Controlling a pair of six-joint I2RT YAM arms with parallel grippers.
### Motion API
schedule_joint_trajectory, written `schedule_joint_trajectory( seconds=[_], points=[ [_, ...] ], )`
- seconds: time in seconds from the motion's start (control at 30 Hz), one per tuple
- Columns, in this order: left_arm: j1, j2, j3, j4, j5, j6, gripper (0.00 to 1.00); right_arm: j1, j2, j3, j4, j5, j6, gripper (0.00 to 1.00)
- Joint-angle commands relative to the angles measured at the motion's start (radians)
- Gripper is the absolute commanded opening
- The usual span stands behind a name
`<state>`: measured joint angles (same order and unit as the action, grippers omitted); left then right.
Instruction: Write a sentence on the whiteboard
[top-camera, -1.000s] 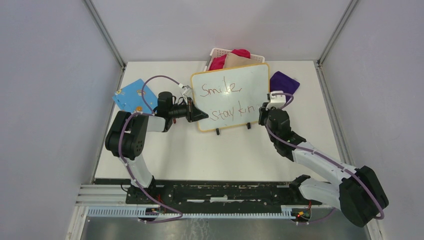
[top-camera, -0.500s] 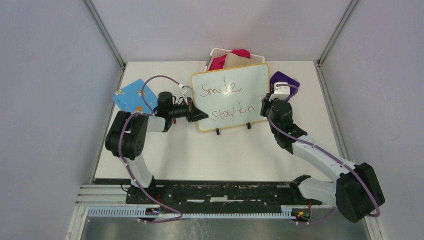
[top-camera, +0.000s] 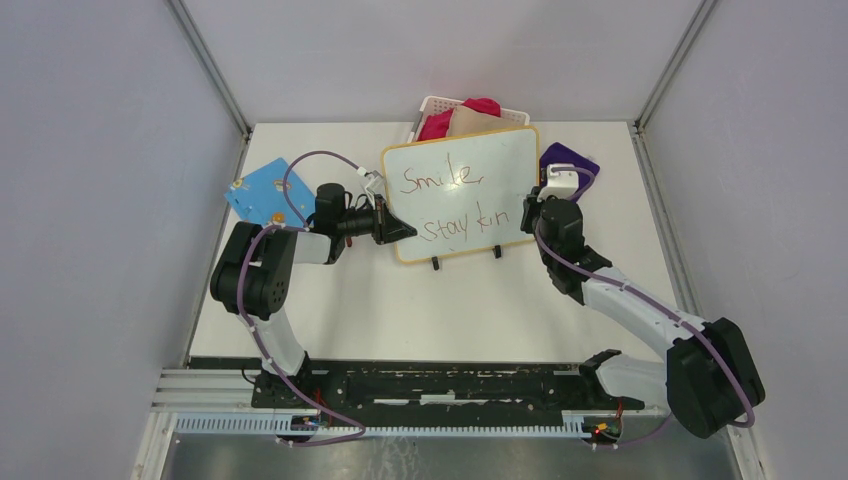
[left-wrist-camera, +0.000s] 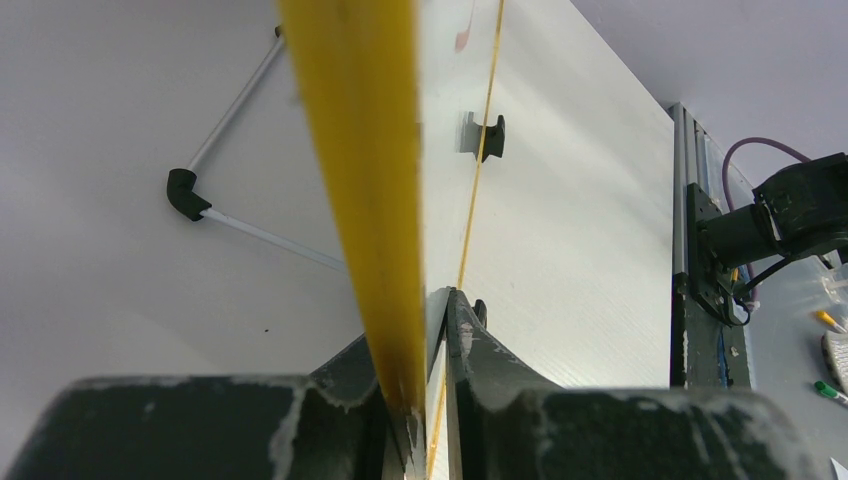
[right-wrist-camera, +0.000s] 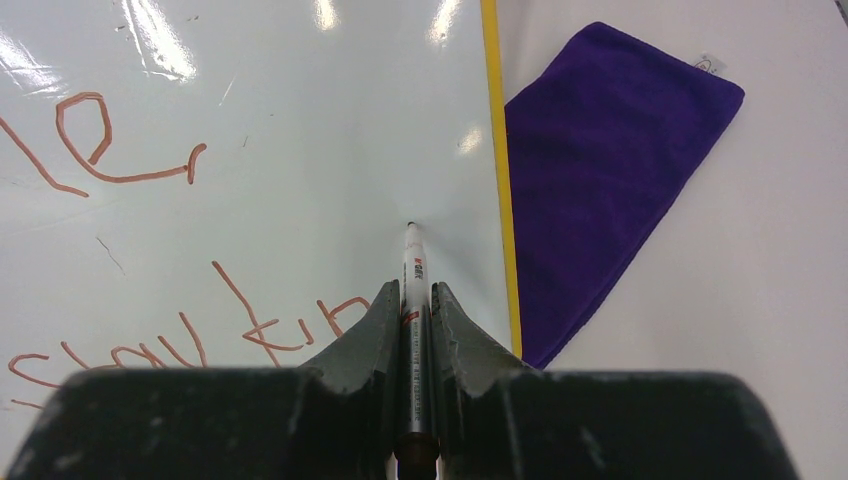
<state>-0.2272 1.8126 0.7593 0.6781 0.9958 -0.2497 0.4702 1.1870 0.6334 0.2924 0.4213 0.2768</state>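
Observation:
The whiteboard (top-camera: 470, 160), white with a yellow-orange rim, stands tilted on black feet at the back middle of the table. The sentence on it reads "Smile," (top-camera: 442, 178) above "stay kin" (top-camera: 465, 225) in thin red strokes. My left gripper (top-camera: 400, 232) is shut on the board's lower left edge; the left wrist view shows the yellow rim (left-wrist-camera: 360, 180) clamped in that gripper (left-wrist-camera: 425, 310). My right gripper (right-wrist-camera: 410, 295) is shut on a white marker (right-wrist-camera: 413, 268). Its tip meets the whiteboard (right-wrist-camera: 300, 150) just right of and above "kin" (right-wrist-camera: 300, 320).
A purple cloth (top-camera: 572, 160) lies right of the board, under my right wrist, also seen as the purple cloth (right-wrist-camera: 600, 150) past the rim. A white basket (top-camera: 436, 103) with red and beige cloths sits behind the board. A blue board (top-camera: 262, 190) lies at the left.
My right gripper with the marker moved a little farther back along the board's right side, then held still. The left arm and the board have not moved.

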Motion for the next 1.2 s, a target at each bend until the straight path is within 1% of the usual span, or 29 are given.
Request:
schedule_joint_trajectory(
  seconds=[0.0,0.83,1.0,1.17],
  points=[
    [-0.032,0.057,-0.020,-0.175,-0.143,0.087,0.02,-0.005,-0.001,-0.004,0.052,-0.009,0.020,0.00],
    [-0.034,0.058,-0.020,-0.175,-0.143,0.087,0.02,-0.005,-0.056,-0.179,0.056,-0.030,0.057,0.00],
    [-0.035,0.059,-0.019,-0.176,-0.143,0.087,0.02,-0.004,-0.055,-0.185,0.056,-0.034,0.064,0.00],
    [-0.037,0.057,-0.018,-0.180,-0.145,0.090,0.02,-0.003,-0.045,-0.144,0.050,-0.026,0.060,0.00]
  ],
)
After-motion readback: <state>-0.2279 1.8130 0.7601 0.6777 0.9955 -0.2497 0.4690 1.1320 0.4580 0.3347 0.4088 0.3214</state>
